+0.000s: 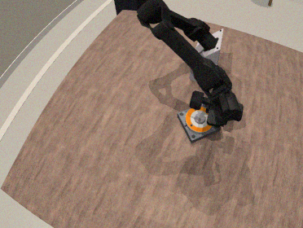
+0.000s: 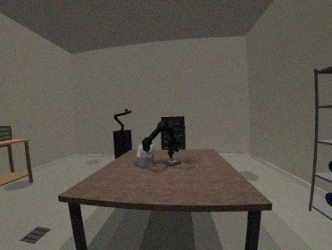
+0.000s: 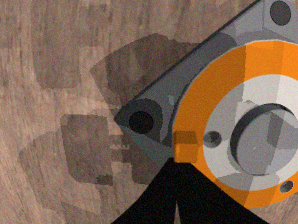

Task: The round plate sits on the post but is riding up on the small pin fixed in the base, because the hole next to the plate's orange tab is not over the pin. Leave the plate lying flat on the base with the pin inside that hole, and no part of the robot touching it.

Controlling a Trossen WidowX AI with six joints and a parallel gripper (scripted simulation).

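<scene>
The round plate (image 3: pixel 220 106) lies on a square grey base (image 3: pixel 156 112) that rests on the brown, wood-grained bench (image 1: pixel 102 134). The plate is a flat disc with a broad matte orange outer ring and a pale grey inner ring. A smooth grey cylindrical post (image 3: pixel 266 139) rises through its centre. In the wrist view a small darker orange tab (image 3: pixel 186 137) sits at the plate's left edge, and just beside it a small dark round hole (image 3: pixel 213 139) is cut in the pale ring. Whether the pin sits in that hole cannot be told. A second small hole (image 3: pixel 286 187) shows lower right on the same ring. The base has bevelled edges and dark round holes at its corners, 2 of them visible in the wrist view.

The pincer (image 3: pixel 174 219) is black and matte, its 2 fingers clenched together with only a thin slit between them, grasping nothing. Its tip meets the plate's edge just below the tab. From the top view the arm (image 1: pixel 191 61), black and blocky, reaches down from the far side of the bench, and the pincer covers the plate's right edge.
</scene>
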